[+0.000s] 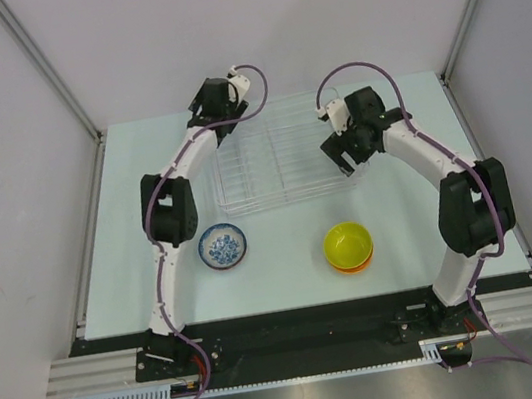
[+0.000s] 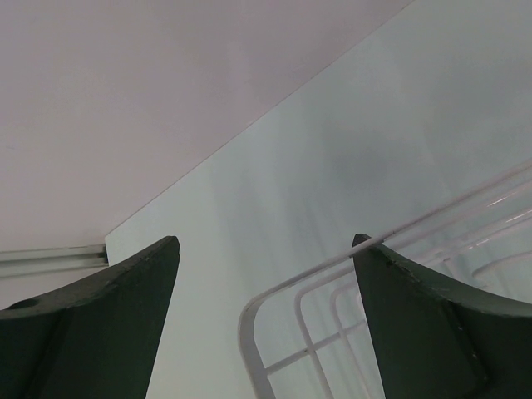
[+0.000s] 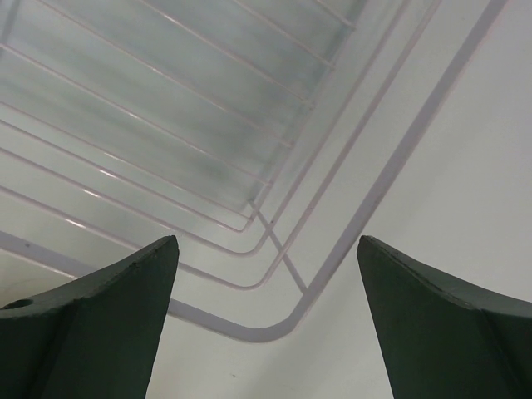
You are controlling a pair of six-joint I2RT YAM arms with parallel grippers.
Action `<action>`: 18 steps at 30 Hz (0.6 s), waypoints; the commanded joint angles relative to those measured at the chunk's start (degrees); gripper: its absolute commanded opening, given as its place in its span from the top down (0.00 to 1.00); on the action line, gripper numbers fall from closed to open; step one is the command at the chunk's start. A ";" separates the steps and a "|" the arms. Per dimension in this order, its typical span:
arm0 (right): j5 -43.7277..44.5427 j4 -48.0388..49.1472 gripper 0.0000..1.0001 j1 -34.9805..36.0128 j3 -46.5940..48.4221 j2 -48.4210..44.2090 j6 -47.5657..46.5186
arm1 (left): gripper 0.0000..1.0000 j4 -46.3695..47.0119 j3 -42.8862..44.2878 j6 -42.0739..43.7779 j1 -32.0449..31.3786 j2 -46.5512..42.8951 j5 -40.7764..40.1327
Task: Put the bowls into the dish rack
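The clear dish rack [image 1: 286, 199] stands at the back middle of the table and holds no bowls. A white bowl with blue pattern [image 1: 223, 245] sits in front of its left end. A yellow-green bowl [image 1: 348, 242] is stacked on an orange bowl [image 1: 354, 267] in front of its right end; a red bowl and a second white one are not visible. My left gripper [image 1: 207, 108] is open and empty over the rack's far left corner [image 2: 249, 328]. My right gripper [image 1: 343, 161] is open and empty over the rack's near right corner [image 3: 278, 332].
Grey enclosure walls stand close behind and beside the table [image 1: 162, 307]. A metal rail [image 1: 309, 340] runs along the near edge by the arm bases. Both arms arch over the table on either side of the rack.
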 commanded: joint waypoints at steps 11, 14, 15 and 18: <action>0.88 -0.36 0.06 2.43 -2.10 -3.65 1.97 | 0.10 5.23 2.40 -0.16 -0.95 -0.89 -3.25; 2.13 1.22 0.05 0.68 -1.75 -4.27 2.84 | 0.09 5.85 -1.37 -1.83 -0.95 -5.45 -3.26; 2.13 1.31 0.05 0.32 -1.49 -4.44 3.37 | 0.09 6.02 -2.52 -2.71 -0.95 -6.86 -2.91; 1.25 1.31 0.05 -1.26 -0.44 -4.97 3.99 | 0.07 6.03 -7.27 -3.77 -0.86 -13.71 -1.76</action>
